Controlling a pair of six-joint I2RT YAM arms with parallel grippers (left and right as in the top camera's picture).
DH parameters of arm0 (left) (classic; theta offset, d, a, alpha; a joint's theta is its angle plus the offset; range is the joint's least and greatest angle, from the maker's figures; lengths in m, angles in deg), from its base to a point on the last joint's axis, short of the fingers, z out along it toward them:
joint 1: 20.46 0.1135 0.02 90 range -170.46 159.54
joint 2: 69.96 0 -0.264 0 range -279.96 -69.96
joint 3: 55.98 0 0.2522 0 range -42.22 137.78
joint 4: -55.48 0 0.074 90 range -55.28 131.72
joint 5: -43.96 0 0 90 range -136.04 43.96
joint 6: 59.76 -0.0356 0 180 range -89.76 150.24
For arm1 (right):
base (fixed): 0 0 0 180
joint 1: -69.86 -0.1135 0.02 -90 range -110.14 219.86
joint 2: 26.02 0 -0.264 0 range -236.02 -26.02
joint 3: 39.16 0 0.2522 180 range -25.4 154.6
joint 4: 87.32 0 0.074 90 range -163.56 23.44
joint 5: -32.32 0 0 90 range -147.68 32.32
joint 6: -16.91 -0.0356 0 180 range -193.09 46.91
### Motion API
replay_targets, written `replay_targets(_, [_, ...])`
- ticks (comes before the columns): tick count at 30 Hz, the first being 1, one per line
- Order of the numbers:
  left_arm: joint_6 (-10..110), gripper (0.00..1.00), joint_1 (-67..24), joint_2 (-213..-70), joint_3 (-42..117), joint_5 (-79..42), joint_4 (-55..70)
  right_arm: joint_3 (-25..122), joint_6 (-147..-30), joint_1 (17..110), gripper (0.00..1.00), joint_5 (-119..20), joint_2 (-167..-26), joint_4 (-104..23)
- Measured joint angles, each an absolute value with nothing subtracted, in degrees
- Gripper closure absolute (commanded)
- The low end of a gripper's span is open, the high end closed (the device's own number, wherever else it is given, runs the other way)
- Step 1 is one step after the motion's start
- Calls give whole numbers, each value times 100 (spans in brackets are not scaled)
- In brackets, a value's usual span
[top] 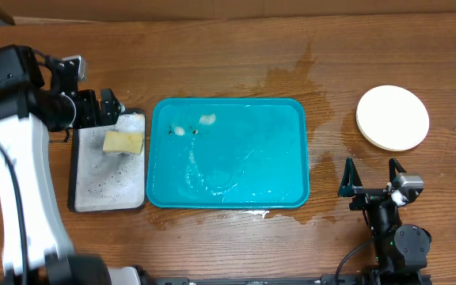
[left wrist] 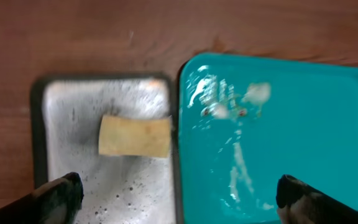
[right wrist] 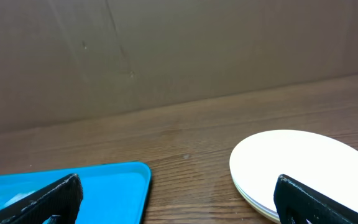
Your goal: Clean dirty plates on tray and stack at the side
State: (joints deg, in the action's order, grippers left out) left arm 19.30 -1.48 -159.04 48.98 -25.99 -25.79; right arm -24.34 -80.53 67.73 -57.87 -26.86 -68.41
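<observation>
Left gripper (left wrist: 179,190) and right gripper (top: 370,166) gape empty; careless right-arm swing may topple stacked plates (top: 393,117) right of tray (top: 267,158)

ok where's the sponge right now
In the overhead view the yellow sponge lies in the small soapy black-rimmed tray on the left side, right beside the teal tray.

I can read nothing here. No word, number, label or brand shows on the large teal-blue rectangular plastic tray (top: 279,162), the stacked round pale plates (top: 393,117), the small black-rimmed tray with a soapy white inside (top: 101,184), the yellow rectangular sponge (top: 123,142) or the brown wooden table (top: 212,55).
</observation>
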Motion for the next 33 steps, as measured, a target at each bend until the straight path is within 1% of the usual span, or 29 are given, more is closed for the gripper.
replay_targets(6, [1930,0,-598,-14291,4911,-2595,-2579,-2434,-8053,6775,0,-5789,-2686,-6841])
replay_targets(12, [1930,0,-935,-13285,4692,-2595,-2557,-2434,-8053,6773,0,-5789,-2686,-6844])
replay_targets(23, [1930,0,-990,-11578,2277,-2647,-2463,-2434,-8056,6775,0,-5787,-2686,-6841])
replay_targets(25, [1930,0,-1022,-11231,1823,-2647,-2011,-2434,-8056,6775,0,-5787,-2686,-6841])
replay_targets(27, [1928,0,-1114,-10898,1392,-2586,-1263,-2434,-8053,6781,0,-5787,-2686,-6841])
replay_targets(29, [1928,0,-1221,-10590,992,-2505,-411,-2434,-8056,6790,0,-5789,-2686,-6841])
replay_targets(33, [1934,0,-1481,-9926,8,-2295,1792,-2434,-8056,6790,0,-5787,-2686,-6839])
